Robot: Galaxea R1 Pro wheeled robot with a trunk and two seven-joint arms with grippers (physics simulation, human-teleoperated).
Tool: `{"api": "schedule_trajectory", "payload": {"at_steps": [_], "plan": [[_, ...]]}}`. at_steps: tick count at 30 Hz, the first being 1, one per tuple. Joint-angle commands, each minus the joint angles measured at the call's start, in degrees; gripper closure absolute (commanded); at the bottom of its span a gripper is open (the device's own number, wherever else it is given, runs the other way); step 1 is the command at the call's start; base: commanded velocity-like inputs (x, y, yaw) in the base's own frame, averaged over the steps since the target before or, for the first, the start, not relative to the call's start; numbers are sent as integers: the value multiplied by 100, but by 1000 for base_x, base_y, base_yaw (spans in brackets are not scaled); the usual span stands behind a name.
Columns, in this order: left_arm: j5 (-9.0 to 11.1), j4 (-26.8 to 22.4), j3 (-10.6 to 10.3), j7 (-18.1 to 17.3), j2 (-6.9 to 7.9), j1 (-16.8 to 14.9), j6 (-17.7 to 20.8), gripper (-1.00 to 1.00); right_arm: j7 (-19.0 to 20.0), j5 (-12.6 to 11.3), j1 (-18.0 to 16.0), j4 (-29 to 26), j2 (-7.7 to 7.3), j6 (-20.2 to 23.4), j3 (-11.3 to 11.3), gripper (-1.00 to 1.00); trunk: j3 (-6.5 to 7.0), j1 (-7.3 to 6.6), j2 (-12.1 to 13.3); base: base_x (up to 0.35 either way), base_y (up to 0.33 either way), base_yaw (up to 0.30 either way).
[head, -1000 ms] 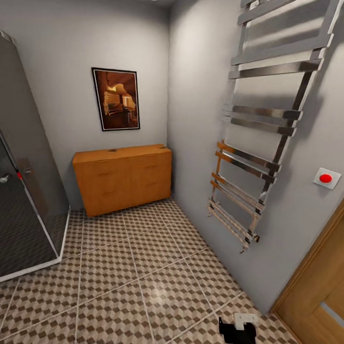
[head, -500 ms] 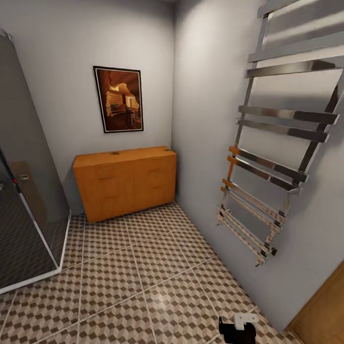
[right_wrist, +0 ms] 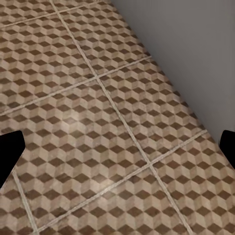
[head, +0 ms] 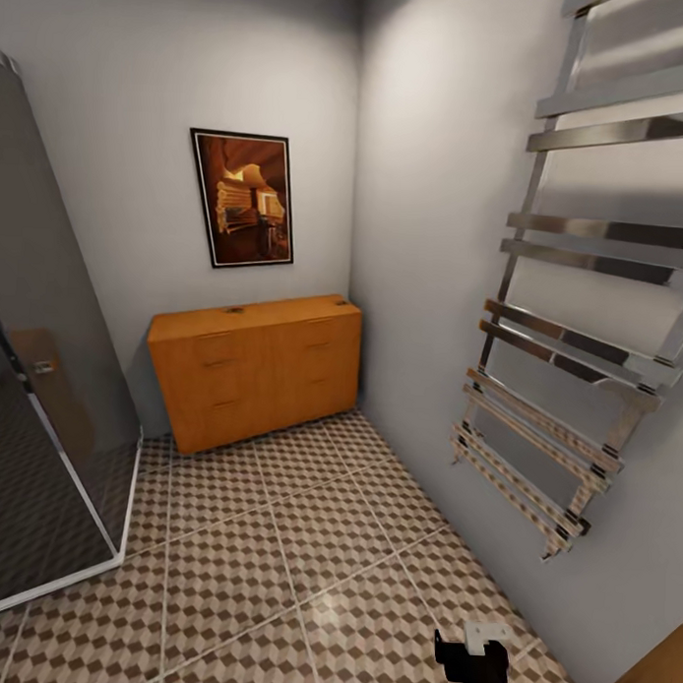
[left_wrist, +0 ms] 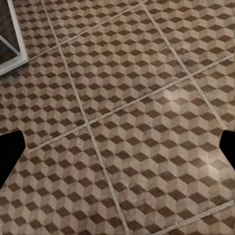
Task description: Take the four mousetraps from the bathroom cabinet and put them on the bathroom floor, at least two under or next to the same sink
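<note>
The cabinet (head: 257, 370), a low orange-brown sideboard with slim bar handles, stands against the far wall in the corner in the head view. Two tiny flat marks lie on its top (head: 234, 309), too small to identify as mousetraps. The bathroom floor (head: 275, 566) of cube-patterned tiles stretches from me to the cabinet. The sink is out of view. My left gripper (left_wrist: 117, 147) hangs open over bare tiles, its dark fingertips (left_wrist: 11, 147) far apart. My right gripper (right_wrist: 117, 147) is open too, over tiles beside the grey wall. Part of my right arm (head: 473, 663) shows low in the head view.
A glass shower enclosure (head: 42, 449) with a white base takes up the left side. A chrome towel radiator (head: 566, 389) juts from the right wall. A framed picture (head: 242, 198) hangs above the cabinet. A corner of a wooden door (head: 655, 677) shows at the lower right.
The whole head view has shifted: the camera has moved forward and turned. The cabinet looks slightly nearer, and the red wall button and most of the door have left the view.
</note>
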Motion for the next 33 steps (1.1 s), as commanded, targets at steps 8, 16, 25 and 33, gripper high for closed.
{"api": "schedule_trajectory", "payload": {"at_steps": [8,16,25,33], "plan": [[29,22,-50,16,-5,-10,-29,-100,-12,-42,-6,6,2,-18,50,-100,-11,6,-12,261,199,-17],[29,24,-50,9,-5,-10,-29,-100,-11,-42,-6,6,2,-18,50,-100,5,6,-12,261,199,-107],[29,22,-50,8,-5,-10,-29,-100,-6,-42,-6,6,2,-17,50,-100,27,6,-12,260,199,-120],[29,22,-52,8,-5,-10,-29,-100,-3,-42,-6,6,2,-18,50,-100,48,6,-12,257,199,-120]]}}
